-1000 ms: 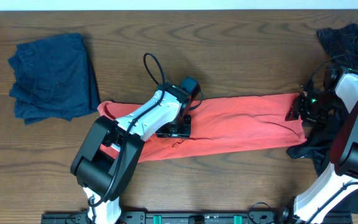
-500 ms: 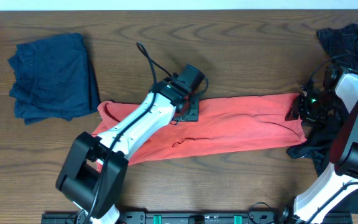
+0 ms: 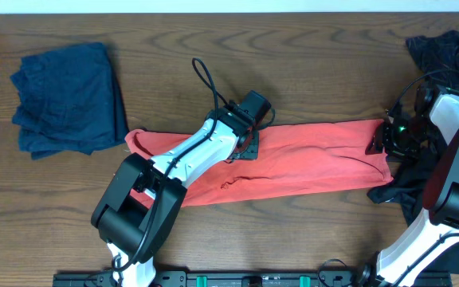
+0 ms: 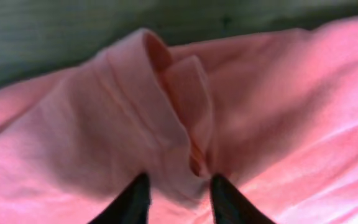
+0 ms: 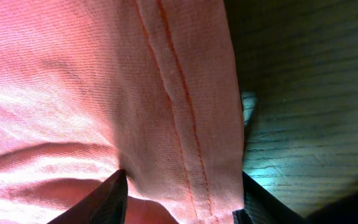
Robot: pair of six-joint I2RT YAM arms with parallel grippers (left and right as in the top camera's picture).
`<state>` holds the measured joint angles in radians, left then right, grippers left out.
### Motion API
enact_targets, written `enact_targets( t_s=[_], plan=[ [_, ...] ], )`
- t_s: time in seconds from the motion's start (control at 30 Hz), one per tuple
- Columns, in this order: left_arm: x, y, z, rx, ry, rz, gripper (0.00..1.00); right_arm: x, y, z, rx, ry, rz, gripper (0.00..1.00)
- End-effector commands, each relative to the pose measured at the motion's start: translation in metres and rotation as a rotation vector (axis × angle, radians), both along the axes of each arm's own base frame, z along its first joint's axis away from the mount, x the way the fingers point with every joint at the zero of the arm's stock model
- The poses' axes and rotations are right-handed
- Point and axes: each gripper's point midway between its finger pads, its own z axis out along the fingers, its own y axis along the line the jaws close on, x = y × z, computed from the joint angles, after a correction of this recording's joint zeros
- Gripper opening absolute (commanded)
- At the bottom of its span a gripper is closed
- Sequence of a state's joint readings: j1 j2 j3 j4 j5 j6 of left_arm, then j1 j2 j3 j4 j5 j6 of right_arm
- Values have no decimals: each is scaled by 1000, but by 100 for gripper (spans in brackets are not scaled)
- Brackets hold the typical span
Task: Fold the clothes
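Since half a second earlier the left gripper (image 3: 244,149) had shifted a short way along the far edge of the coral-red shirt (image 3: 309,159), while the arm behind it had swung in closer and its cable (image 3: 205,80) had looped higher; the right gripper (image 3: 375,142) had stayed where it was.

Seen from the left wrist, the left gripper (image 4: 176,198) was closed to a narrow gap; its dark fingers (image 4: 132,200) were still closing on a raised ridge of the pink-red cloth, which stood up directly ahead of the tips and spread away to both sides of them.

Seen from the right wrist, the right gripper (image 5: 179,199) was somewhat wider but also had cloth in it; the stitched hem of the shirt ran straight out from between its fingers (image 5: 101,202), with bare wood of the table (image 5: 309,93) just to one side of them.

Overhead, the shirt lay as a long band stretched between the two grippers, flat on the table apart from that ridge; one end sat at the right gripper, and the other reached past the left gripper and under that arm; a folded navy-blue garment (image 3: 66,100) lay well apart from the left gripper, towards the far left corner; black garments (image 3: 449,48) lay bunched near the right gripper, beyond and beneath that arm.
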<state>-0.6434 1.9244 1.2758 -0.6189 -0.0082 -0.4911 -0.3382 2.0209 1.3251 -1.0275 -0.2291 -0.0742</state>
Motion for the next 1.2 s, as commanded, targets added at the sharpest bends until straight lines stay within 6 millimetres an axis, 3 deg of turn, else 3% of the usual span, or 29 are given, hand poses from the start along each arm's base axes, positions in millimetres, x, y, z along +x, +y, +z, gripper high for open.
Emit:
enact_targets(
  t_s=[0.0, 0.13, 0.27, 0.37, 0.47, 0.57, 0.87, 0.97, 1.07, 1.17],
  plan=[
    [9, 10, 2, 55, -44, 18, 27, -3, 6, -5, 23, 14, 18, 51],
    [9, 10, 2, 55, -43, 19, 7, -3, 7, -5, 23, 14, 21, 51],
    [3, 7, 6, 34, -21, -10, 6, -3, 7, -5, 23, 14, 21, 52],
    [-10, -8, 32, -63, 5, -112, 6, -3, 8, -5, 23, 14, 21, 52],
    [-9, -9, 67, -105, -66, -116, 6, -3, 7, -5, 23, 14, 21, 52],
    [-8, -9, 84, -131, -104, -118, 6, -3, 7, -5, 23, 14, 21, 52],
    [-32, -23, 47, -98, -2, -172, 6, -4, 8, -5, 24, 17, 21, 52],
    [-40, -31, 35, -90, 31, -194, 11, -3, 8, -5, 24, 17, 22, 53],
    [-46, -34, 32, -78, 41, -223, 36, -4, 8, -5, 24, 17, 22, 53],
    [-40, -29, 40, -56, 11, -257, 42, -4, 8, -5, 24, 17, 22, 53]
  ],
)
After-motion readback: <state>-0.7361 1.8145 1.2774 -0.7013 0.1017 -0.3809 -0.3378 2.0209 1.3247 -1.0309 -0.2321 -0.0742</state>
